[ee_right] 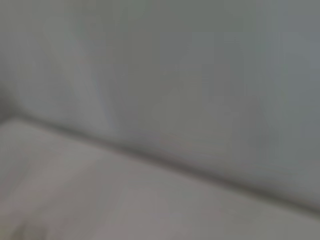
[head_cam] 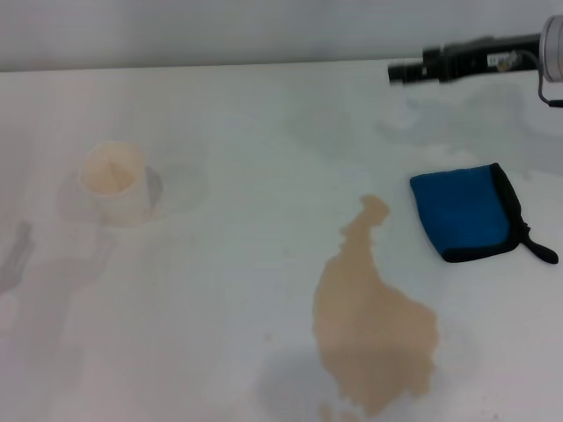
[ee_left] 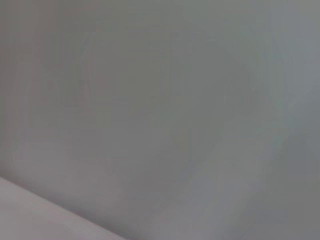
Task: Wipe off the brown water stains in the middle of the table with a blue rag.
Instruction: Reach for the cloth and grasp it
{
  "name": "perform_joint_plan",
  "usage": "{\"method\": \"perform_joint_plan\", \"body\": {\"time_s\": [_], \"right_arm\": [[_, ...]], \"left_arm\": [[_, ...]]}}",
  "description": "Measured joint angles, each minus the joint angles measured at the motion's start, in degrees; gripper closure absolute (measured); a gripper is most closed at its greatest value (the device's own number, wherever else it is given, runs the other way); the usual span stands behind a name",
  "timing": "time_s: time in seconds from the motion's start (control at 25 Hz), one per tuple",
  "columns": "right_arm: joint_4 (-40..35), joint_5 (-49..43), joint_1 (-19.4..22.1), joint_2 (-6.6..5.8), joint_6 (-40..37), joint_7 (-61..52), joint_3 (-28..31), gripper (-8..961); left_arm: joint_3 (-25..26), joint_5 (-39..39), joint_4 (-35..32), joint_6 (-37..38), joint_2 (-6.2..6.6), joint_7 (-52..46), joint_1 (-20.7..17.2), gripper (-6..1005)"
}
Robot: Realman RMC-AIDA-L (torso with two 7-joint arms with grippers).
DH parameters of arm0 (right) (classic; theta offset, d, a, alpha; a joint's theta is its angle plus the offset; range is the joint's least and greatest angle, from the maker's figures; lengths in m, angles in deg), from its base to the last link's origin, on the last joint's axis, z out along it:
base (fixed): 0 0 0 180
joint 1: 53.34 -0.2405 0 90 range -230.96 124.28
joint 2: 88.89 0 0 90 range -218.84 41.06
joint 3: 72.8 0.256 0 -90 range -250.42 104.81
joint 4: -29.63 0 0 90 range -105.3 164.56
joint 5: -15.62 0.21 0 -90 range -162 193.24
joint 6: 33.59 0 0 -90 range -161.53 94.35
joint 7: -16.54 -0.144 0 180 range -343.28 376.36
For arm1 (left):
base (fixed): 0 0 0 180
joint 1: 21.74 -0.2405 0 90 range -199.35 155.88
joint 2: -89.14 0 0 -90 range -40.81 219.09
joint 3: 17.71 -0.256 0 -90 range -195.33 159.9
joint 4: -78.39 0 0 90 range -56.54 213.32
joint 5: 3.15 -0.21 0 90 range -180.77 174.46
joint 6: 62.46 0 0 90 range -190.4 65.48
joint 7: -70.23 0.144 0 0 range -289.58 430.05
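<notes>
On the broad white worktop, the light tan, irregular puddle of brown water stains lies unwiped, its narrow neck reaching toward the far edge and its wider blob spreading toward the near one. Just beside that neck, on the robot's right and not touching the liquid, rests the small folded blue rag, bright blue cloth with black edging and a short black loop tail at its outer corner; it lies flat and ungrasped. Well beyond the rag, a black arm section of the right arm reaches in above the far part of the worktop; whether that hand is apart or together cannot be told. The left hand is not in sight. Well apart from the puddle on the robot's left stands a cream paper cup. By this evidence the job has not begun: picking up the rag and all the wiping remain.
</notes>
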Motion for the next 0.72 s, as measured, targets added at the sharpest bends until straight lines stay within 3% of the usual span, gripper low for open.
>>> {"method": "perform_joint_plan", "body": {"time_s": [0.16, 0.36, 0.48, 0.6, 0.72], "right_arm": [[1.15, -11.04, -4.22, -2.48, -8.5, -7.4, 0.08, 88], [0.48, -24.47, -8.18, -3.88, -15.33, -14.25, 0.18, 95], [0.25, -32.95, -10.91, -4.1, -19.92, -17.62, 0.19, 116], [-1.11, -43.24, -13.45, -2.26, -24.18, -20.41, 0.16, 137], [-3.72, -55.46, -15.41, 1.88, -27.44, -22.61, 0.2, 158]], "left_arm": [[-0.2, -0.15, -0.03, 2.7, 0.04, -1.21, 0.95, 135], [-0.32, -0.22, -0.07, 4.64, 0.07, -1.01, 1.88, 134], [-0.31, -0.22, -0.41, 4.7, 0.13, -0.95, 2.35, 134], [-0.28, -0.22, -0.55, 5.69, 0.15, -0.89, 3.11, 134], [-0.37, -0.26, -0.54, 7.37, 0.22, -0.84, 4.28, 134]]}}
